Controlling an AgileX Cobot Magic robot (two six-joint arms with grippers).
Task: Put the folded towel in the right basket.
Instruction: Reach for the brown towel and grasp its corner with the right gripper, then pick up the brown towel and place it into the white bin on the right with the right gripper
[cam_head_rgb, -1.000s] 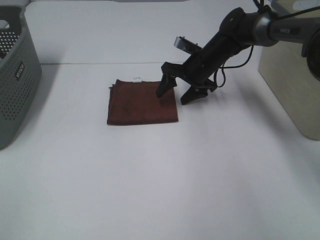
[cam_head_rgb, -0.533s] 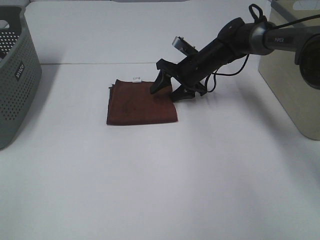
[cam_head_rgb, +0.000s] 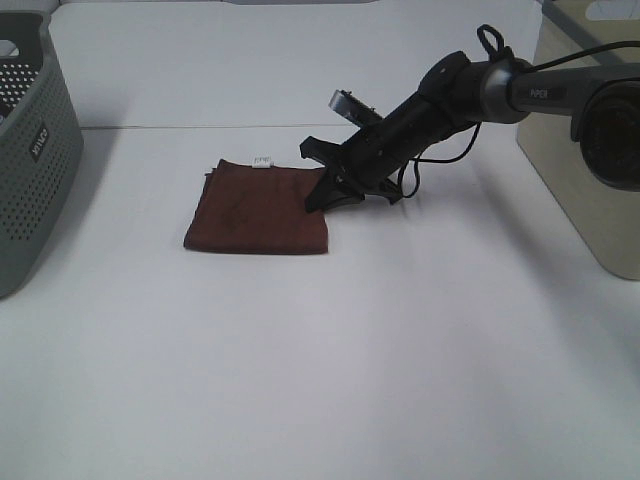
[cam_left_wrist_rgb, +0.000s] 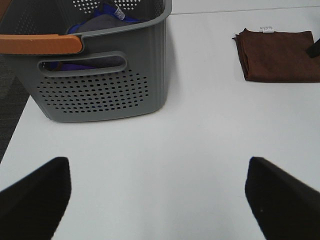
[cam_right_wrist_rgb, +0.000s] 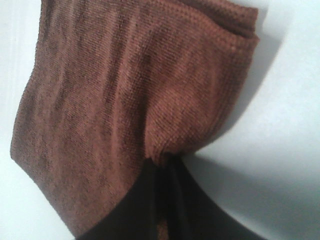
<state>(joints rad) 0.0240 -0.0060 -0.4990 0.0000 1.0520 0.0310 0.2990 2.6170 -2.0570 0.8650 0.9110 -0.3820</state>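
The folded towel (cam_head_rgb: 255, 210) lies flat mid-frame. The right claw (cam_head_rgb: 320, 200) is pinched shut on its right edge, likely to shift it a little across the table.

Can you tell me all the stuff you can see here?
brown folded cloth towel: one, brown, middle of the table
grey perforated plastic basket: one, grey, far left
blue cloth: one, blue, inside the grey basket
beige basket: one, beige, far right
white table: one, white, under the towel
left pincer: one, black, open, above bare table near the grey basket
right pincer: one, black, shut on the towel's right edge
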